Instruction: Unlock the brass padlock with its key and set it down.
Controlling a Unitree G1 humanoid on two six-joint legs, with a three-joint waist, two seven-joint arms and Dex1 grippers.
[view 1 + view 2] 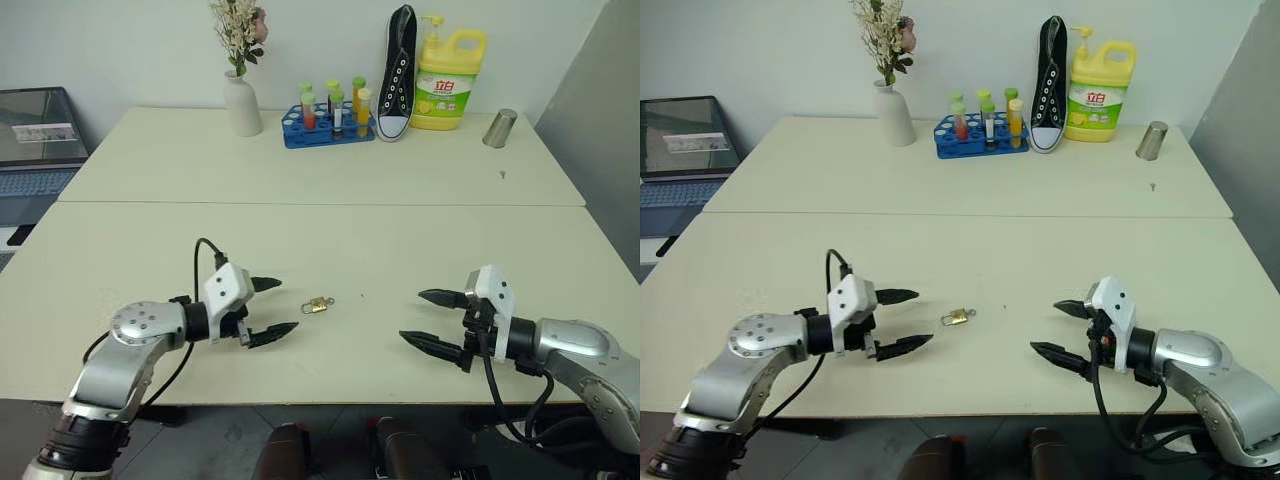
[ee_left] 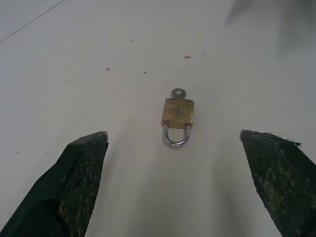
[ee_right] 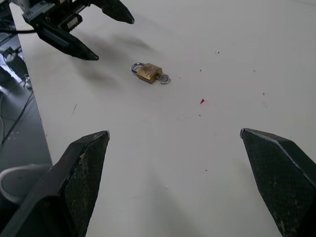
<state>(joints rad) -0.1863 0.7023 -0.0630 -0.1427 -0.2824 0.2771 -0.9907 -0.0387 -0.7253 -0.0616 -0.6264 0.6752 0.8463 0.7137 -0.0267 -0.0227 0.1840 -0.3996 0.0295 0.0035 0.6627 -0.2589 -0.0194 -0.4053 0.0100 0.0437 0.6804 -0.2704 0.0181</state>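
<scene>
- A small brass padlock (image 2: 178, 112) with silvery shackle lies flat on the pale table (image 2: 98, 59).
- A silvery key's ring end (image 2: 177, 93) protrudes from its base.
- The left gripper's (image 2: 175, 148) two black fingers (image 2: 74, 182) stand spread wide, short of it.

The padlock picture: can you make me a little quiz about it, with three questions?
1. True or false: the left gripper is holding the padlock.
2. Where is the key?
A. in the right gripper
B. stuck in the padlock's bottom
C. beside the vase
3. Fill in: the padlock lies flat on the ____, between the two grippers.

Key:
1. False. Its fingers are open and the padlock lies apart from them.
2. B. Its ring end pokes out opposite the shackle.
3. table
</scene>
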